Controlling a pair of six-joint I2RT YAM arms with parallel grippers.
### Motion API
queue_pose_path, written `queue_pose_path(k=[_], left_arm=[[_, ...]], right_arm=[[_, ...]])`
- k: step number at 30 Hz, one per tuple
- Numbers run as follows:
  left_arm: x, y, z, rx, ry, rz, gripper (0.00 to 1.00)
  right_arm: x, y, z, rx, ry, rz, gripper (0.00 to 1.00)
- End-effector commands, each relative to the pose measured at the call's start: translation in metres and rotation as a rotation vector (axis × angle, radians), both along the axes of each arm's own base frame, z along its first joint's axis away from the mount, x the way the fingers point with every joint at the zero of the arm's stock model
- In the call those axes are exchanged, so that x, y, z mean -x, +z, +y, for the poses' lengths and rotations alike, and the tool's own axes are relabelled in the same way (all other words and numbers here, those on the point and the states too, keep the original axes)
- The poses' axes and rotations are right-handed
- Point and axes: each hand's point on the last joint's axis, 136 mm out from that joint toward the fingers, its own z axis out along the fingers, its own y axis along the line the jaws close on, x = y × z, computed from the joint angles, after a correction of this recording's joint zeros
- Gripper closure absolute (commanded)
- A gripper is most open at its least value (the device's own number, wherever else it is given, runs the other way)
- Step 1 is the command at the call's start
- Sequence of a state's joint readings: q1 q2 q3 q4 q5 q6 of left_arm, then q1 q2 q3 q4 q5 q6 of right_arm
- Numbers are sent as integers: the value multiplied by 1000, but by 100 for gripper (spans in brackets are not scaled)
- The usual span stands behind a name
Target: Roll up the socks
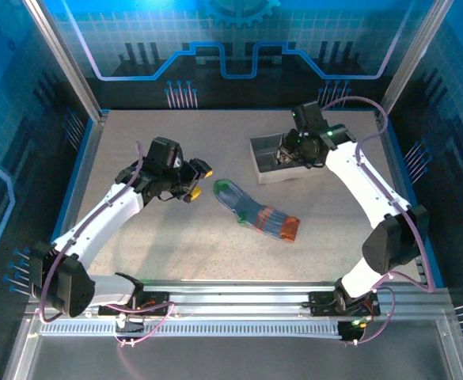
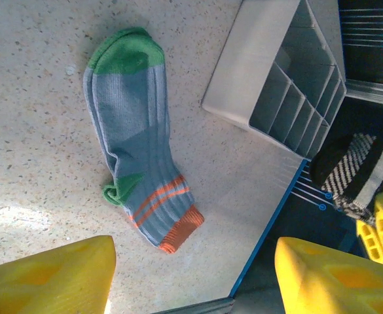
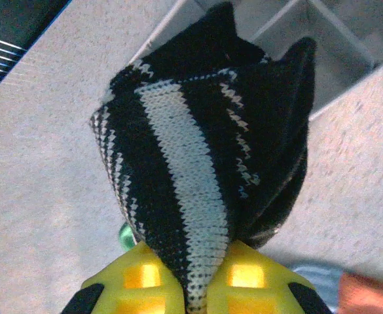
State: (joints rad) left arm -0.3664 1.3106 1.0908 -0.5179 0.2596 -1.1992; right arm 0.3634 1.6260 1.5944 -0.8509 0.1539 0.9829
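The blue-grey striped sock (image 1: 255,212) lies flat on the table, green toe toward the left arm and orange-red cuff toward the front right; the left wrist view shows this sock (image 2: 135,131) full length. My left gripper (image 1: 197,180) hovers just left of its toe, open, with nothing between the yellow fingers (image 2: 47,275). The black sock with white stripes (image 3: 204,150) hangs bunched from my right gripper (image 3: 194,288), which is shut on it over the grey tray's near edge. From the left wrist view, the black sock (image 2: 358,167) shows beyond the tray.
The grey divided tray (image 1: 267,170) stands at the back right of the table, its compartments (image 2: 296,98) facing the left wrist camera. A blue rim (image 1: 85,170) and walls bound the speckled tabletop (image 1: 176,245).
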Motion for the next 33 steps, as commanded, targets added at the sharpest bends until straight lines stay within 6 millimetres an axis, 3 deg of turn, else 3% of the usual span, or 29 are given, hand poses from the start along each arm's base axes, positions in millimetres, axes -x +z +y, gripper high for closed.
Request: queue_pose_path(k=[1, 6, 12, 22, 33], left_arm=[[-3, 16, -5, 23, -15, -41, 35], [6, 9, 1, 14, 0, -26, 35], [17, 4, 7, 3, 10, -11, 35], [27, 0, 15, -4, 32, 0, 35], [32, -2, 19, -3, 46, 8, 35]], right_arm=[[-5, -14, -26, 211, 40, 42, 100], [-17, -33, -26, 338, 114, 72, 100], [-27, -53, 3, 389, 234, 102, 100], [-23, -82, 39, 245, 258, 213, 100], [-22, -97, 52, 121, 246, 303, 100]])
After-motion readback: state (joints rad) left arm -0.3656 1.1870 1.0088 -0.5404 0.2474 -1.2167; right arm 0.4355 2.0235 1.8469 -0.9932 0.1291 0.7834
